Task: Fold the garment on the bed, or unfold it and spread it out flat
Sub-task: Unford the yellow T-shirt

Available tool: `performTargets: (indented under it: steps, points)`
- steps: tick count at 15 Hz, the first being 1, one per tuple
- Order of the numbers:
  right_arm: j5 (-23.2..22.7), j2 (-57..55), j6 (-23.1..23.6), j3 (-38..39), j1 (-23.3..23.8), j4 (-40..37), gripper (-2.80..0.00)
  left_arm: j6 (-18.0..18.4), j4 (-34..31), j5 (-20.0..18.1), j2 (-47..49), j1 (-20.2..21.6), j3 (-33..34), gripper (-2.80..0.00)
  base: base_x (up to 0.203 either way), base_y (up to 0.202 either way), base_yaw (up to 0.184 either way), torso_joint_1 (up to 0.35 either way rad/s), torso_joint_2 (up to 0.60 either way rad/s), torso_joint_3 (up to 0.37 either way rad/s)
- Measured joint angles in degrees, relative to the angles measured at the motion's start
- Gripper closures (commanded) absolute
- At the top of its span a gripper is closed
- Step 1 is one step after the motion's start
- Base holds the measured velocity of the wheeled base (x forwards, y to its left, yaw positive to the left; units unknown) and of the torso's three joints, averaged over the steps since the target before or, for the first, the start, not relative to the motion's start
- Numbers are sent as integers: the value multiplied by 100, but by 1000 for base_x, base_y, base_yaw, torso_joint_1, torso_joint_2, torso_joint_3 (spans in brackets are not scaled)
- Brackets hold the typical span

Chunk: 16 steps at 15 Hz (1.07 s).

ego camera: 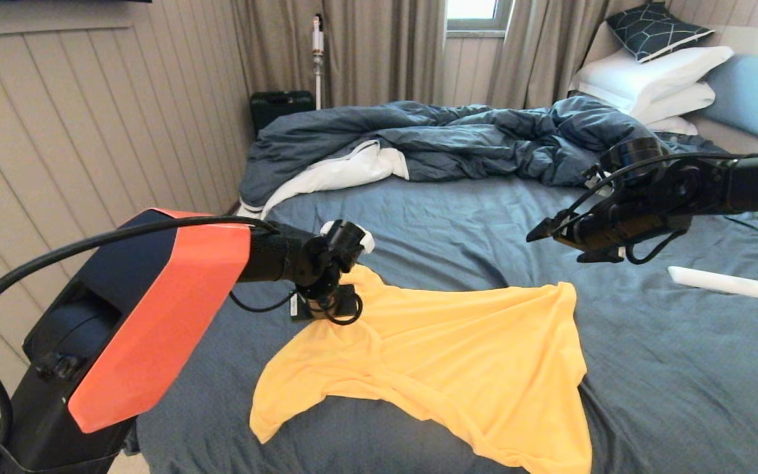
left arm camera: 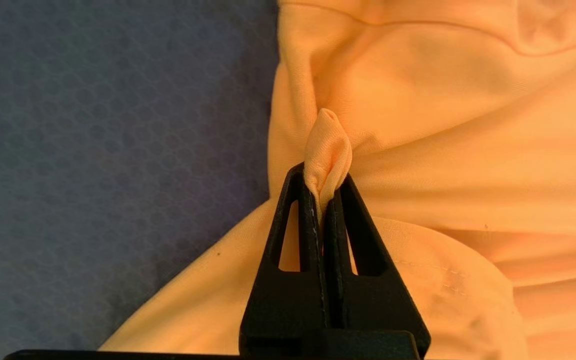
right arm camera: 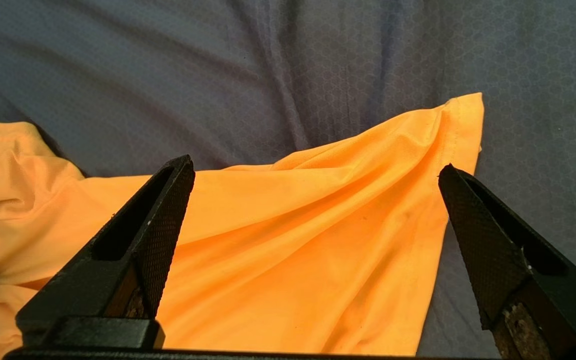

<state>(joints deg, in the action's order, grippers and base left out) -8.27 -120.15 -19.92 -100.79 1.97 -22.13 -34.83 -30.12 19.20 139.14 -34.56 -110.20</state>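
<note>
The yellow-orange T-shirt [ego camera: 458, 355] lies partly spread and wrinkled on the bed's slate-blue sheet [ego camera: 668, 368], with one sleeve trailing toward the near left. My left gripper [ego camera: 334, 308] is at the shirt's far left corner and is shut on a pinched fold of it [left arm camera: 328, 145], with the jaws [left arm camera: 324, 177] pressed together on the cloth. My right gripper [ego camera: 550, 234] hovers open above the shirt's far right corner [right arm camera: 460, 115]. Its fingers [right arm camera: 314, 165] stand wide apart with nothing between them, and the shirt [right arm camera: 318, 250] lies below.
A rumpled dark blue duvet [ego camera: 451, 138] with a white underside lies across the far side of the bed. White pillows [ego camera: 655, 72] are stacked by the light blue headboard [ego camera: 754, 95]. A flat white object [ego camera: 718, 282] lies on the sheet at right. A panelled wall runs along the left.
</note>
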Motion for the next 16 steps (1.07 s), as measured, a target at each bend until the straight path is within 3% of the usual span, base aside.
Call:
performTargets:
  steps: [12, 16]
  points:
    - [-13, -7, -34, 63, -83, -29, -280, -202, -180, 238, -182, -46, 233, 0, 0, 0, 0, 0, 0, 0]
    - [-199, -60, -116, 51, -816, -55, -280, -204, -162, 237, -122, -69, 161, 0, 0, 0, 0, 0, 0, 0]
